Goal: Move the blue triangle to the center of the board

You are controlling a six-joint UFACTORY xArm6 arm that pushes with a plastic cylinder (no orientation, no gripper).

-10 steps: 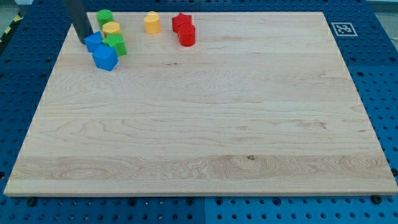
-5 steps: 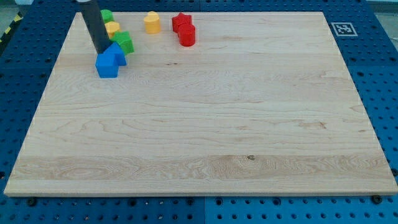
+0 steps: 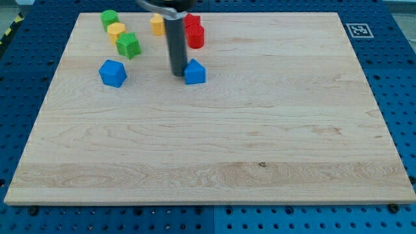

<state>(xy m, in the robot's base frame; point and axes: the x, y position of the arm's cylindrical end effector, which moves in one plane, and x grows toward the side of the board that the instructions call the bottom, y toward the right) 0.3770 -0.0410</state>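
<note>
Just right of my tip (image 3: 178, 75), blue triangle (image 3: 194, 71)

1. Single view, set high past the board's (image 3: 214, 130) near edge.
2. Looking down and forward at a slant; far edge narrower than near.
3. Near enough that the board almost fills the frame, blue pegboard (image 3: 26, 84) at the margins.

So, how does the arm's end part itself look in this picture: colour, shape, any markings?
It is a straight, dark grey, round rod, plain, without markings or cables. Near the view's top a pale ring and a darker, wider part hold it. My tip ends flat.
</note>
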